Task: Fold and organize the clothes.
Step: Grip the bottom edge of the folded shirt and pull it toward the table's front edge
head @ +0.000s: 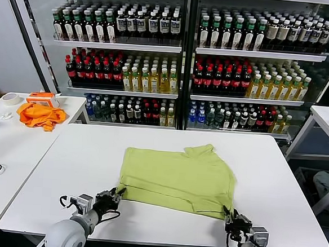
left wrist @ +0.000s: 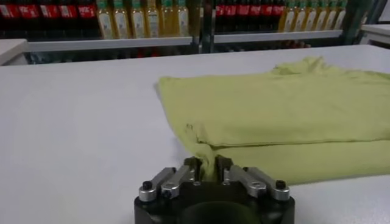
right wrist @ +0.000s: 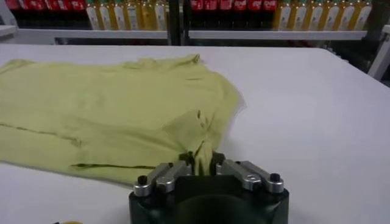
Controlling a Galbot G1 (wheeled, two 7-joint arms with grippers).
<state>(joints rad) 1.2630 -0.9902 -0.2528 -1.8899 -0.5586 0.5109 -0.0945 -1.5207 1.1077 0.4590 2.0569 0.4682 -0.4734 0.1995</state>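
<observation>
White table (head: 296,183): lime T-shirt (head: 177,178) lies centre, partly folded, soft cloth, sleeve sticking out at 1 o'clock. Left gripper (head: 114,196) at 7 o'clock, right gripper (head: 229,217) at 5 o'clock, each with fingers clamped on a near corner. Advice: keep both corners low, pull evenly toward 6, keep fabric taut to avoid wrinkles

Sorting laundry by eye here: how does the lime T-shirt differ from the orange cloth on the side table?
The light yellow-green short-sleeved T-shirt lies flat and partly folded on the main white table; the bright orange cloth sits crumpled on the side table. The T-shirt is pinched by both hands, the orange cloth untouched. Both are soft fabric.
</observation>
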